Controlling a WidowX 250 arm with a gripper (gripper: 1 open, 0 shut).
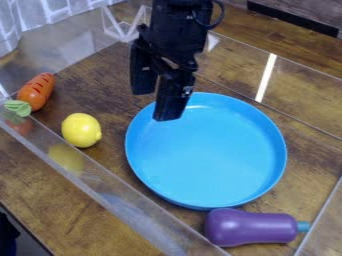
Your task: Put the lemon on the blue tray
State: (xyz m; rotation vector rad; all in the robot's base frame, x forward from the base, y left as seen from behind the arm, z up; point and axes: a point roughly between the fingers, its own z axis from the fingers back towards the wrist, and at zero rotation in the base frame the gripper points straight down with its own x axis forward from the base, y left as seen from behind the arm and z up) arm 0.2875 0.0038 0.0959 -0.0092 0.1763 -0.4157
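The lemon [82,129] is a small bright-yellow oval lying on the wooden table at the left, apart from everything else. The blue tray [254,170], a big round plate with a shallow rim, fills the middle and holds nothing. My gripper [155,88] hangs pointing down over the tray's upper-left rim, open, with nothing between its two black fingers [168,98]. It stands to the upper right of the lemon, well clear of it.
An orange carrot [36,91] with a green top lies at the far left. A purple eggplant [249,228] lies at the bottom right, just below the tray. A clear plastic wall [94,190] runs along the table's front-left edge.
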